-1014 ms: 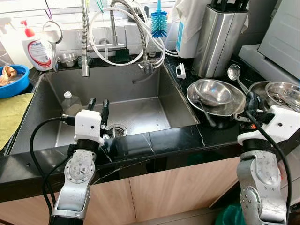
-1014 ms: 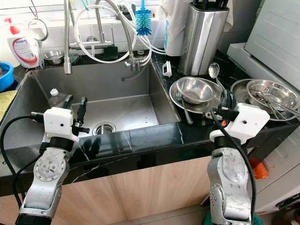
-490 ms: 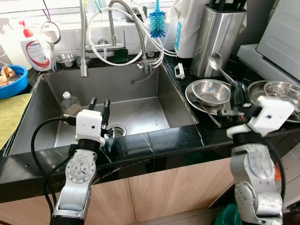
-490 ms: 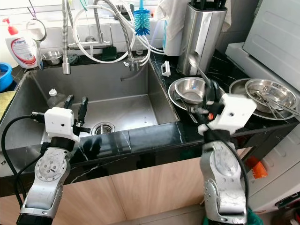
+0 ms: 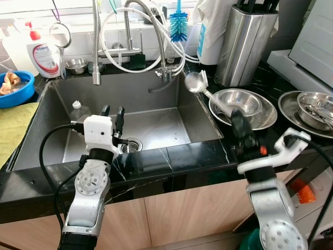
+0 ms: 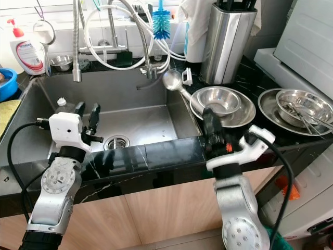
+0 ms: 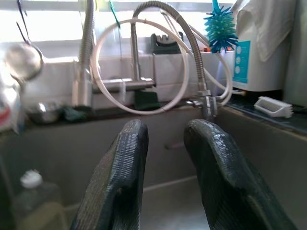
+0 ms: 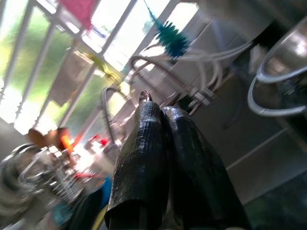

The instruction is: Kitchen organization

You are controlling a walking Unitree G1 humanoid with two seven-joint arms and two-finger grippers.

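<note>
Above the sink's (image 5: 171, 112) right rim, right gripper (image 5: 238, 121) pinches the ladle (image 5: 196, 83) low on its handle: stiff, slick steel, bowl-heavy, likely to pivot; left gripper (image 5: 112, 112) idles narrowly parted.

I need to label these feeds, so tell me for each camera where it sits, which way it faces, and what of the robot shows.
Left eye, right eye: on the head, looking down at the sink; both silver arms show, right gripper holding a ladle.
Left wrist: behind the left gripper, jaws apart, facing the faucet.
Right wrist: along the right gripper's shut jaws, tilted up toward the window.
Shared: the blue bottle brush.
</note>
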